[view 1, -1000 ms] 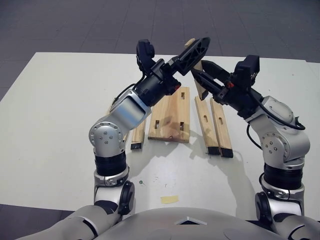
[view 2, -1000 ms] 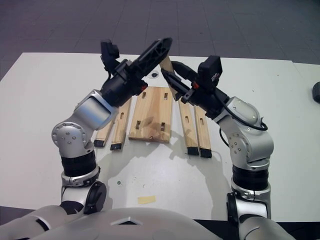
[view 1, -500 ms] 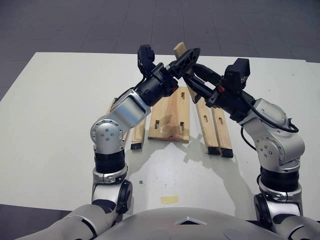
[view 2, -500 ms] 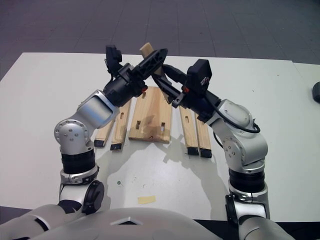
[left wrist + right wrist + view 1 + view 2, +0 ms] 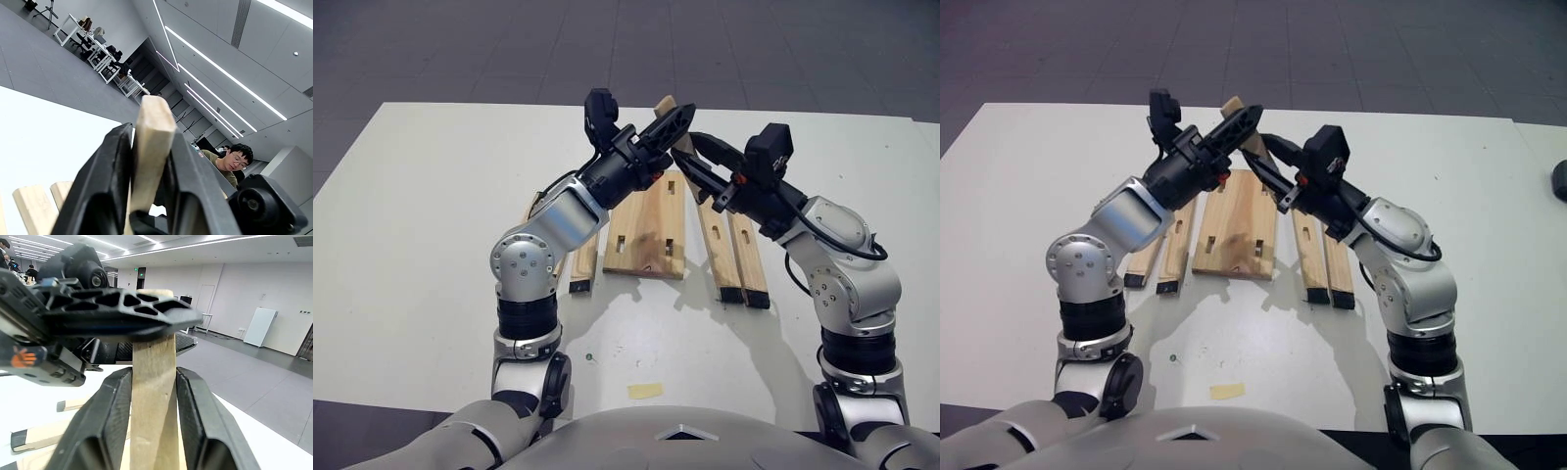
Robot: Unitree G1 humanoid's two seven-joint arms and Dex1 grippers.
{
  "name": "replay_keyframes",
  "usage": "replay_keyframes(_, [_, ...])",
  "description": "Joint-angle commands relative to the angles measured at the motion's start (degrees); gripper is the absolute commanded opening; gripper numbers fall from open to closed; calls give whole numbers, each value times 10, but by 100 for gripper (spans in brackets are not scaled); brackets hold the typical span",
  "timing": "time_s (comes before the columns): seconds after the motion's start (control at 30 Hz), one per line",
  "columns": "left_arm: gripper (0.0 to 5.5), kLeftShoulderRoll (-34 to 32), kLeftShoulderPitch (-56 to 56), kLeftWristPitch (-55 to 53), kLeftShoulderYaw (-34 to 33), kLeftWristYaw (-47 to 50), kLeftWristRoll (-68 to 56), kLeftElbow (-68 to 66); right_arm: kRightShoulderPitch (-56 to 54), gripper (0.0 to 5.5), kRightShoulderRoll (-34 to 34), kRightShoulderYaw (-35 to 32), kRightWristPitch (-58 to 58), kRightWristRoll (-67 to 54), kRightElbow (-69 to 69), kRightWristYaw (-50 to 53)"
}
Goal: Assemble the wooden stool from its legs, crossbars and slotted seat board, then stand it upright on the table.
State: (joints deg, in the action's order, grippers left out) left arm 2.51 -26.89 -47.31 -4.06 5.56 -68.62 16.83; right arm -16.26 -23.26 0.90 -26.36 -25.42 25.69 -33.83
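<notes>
White bench [image 5: 431,196] carries the slotted seat board [image 5: 646,230] lying flat at centre, with legs [image 5: 717,240] flat just beside it on both sides. Left end effector [image 5: 677,119] and right end effector [image 5: 690,155] each pinch the same wooden piece [image 5: 1234,105] (leg or crossbar, cannot tell), held tilted above the board's far end.

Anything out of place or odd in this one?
Nothing spilled or damaged. Oddity: left gripper and right gripper are both shut on the same wooden bar, held tilted above the seat board. A small yellow scrap lies on the table near the robot.
</notes>
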Motion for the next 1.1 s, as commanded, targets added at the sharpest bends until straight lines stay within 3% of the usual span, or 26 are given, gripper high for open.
replay_keyframes(0.03, [43,0,0,5,1,-5,3,7,8,130,-8,12,4,15,-10,-3])
replay_keyframes(0.27, [43,-2,1,5,3,-10,15,9,12,130,-14,37,24,55,-25,2])
replay_keyframes(0.3, [43,-3,1,5,3,-10,18,9,15,167,-18,42,27,65,-27,2])
replay_keyframes(0.53, [43,-54,15,40,50,-41,150,29,32,276,-70,59,79,128,-57,-35])
replay_keyframes(0.67, [43,-111,62,120,88,-71,295,70,87,342,-122,-68,96,78,-81,-69])
replay_keyframes(0.77, [43,-117,111,180,51,-86,326,110,81,390,-123,-154,90,24,-117,-62])
replay_keyframes(0.83, [43,-122,139,205,18,-74,352,114,42,432,-102,-186,78,19,-156,-4])
replay_keyframes(0.97, [43,-120,177,230,-56,-42,374,99,3,487,-30,-195,59,35,-178,127])
replay_keyframes(1.1, [43,-118,194,213,-86,-28,370,90,7,540,30,-193,49,43,-164,214])
